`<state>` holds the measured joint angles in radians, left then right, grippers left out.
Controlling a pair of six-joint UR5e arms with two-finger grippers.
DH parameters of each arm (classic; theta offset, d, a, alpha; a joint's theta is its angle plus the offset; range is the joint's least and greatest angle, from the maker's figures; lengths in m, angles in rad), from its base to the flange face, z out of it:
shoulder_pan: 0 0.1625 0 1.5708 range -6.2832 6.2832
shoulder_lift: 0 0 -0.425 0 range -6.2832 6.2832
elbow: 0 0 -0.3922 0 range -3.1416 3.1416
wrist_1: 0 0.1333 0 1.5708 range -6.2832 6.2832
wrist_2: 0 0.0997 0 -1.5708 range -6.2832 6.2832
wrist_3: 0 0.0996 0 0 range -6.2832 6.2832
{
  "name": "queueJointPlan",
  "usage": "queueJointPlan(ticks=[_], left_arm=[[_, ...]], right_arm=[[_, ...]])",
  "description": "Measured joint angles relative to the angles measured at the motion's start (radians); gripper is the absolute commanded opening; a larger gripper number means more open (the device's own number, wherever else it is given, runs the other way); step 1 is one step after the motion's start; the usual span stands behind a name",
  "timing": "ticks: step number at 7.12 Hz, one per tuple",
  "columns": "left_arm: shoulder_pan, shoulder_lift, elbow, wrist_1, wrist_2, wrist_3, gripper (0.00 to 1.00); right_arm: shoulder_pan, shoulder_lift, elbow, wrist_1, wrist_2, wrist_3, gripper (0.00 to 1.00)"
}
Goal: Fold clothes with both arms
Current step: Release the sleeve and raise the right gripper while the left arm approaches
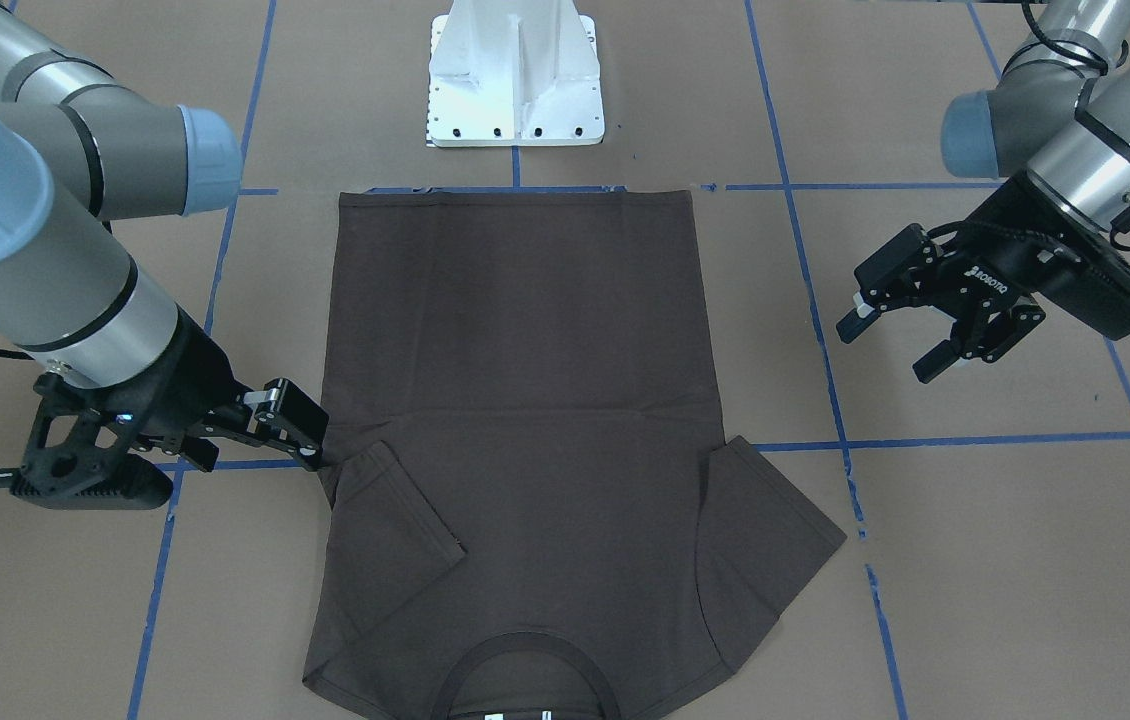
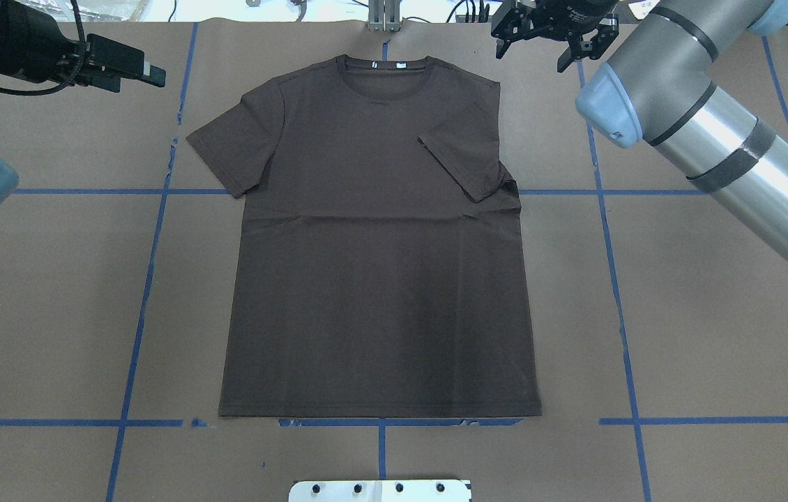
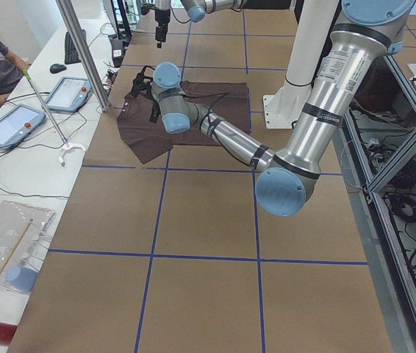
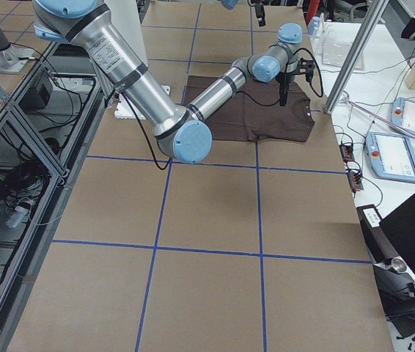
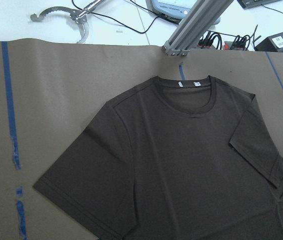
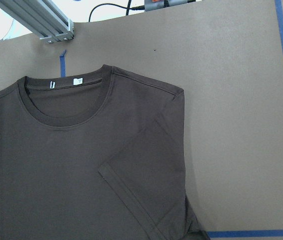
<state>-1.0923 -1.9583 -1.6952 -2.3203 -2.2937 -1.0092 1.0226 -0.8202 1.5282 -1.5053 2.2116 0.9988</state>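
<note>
T-shirt (image 2: pixel 380 265) flat, left pincer (image 1: pixel 890 345) gaping front-on

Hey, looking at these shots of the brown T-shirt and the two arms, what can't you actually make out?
The neck label: print too small to read in either wrist view.
The T-shirt: collar partly cut off by the bottom edge of the front-facing view.
The right gripper: whether it touches the shirt's edge or hovers, the front-facing view cannot settle.
The left arm: covers the shirt's middle in the left side view.
</note>
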Motion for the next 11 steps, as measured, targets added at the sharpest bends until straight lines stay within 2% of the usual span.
queueJointPlan(ticks=[3,6,8,11], left_arm=[[0.104,-0.011,0.046,0.013,0.103,-0.020,1.00],[0.161,-0.099,0.220,0.097,0.171,-0.061,1.00],[0.170,-0.151,0.346,0.124,0.287,-0.073,1.00],[0.209,-0.170,0.433,0.125,0.393,-0.081,0.97]], right_arm=[[0.029,-0.156,0.142,-0.018,0.037,-0.052,1.00],[0.062,-0.270,0.230,-0.019,0.074,-0.090,1.00],[0.050,-0.298,0.255,-0.019,0.076,-0.091,1.00],[0.039,-0.303,0.260,-0.018,0.069,-0.092,1.00]])
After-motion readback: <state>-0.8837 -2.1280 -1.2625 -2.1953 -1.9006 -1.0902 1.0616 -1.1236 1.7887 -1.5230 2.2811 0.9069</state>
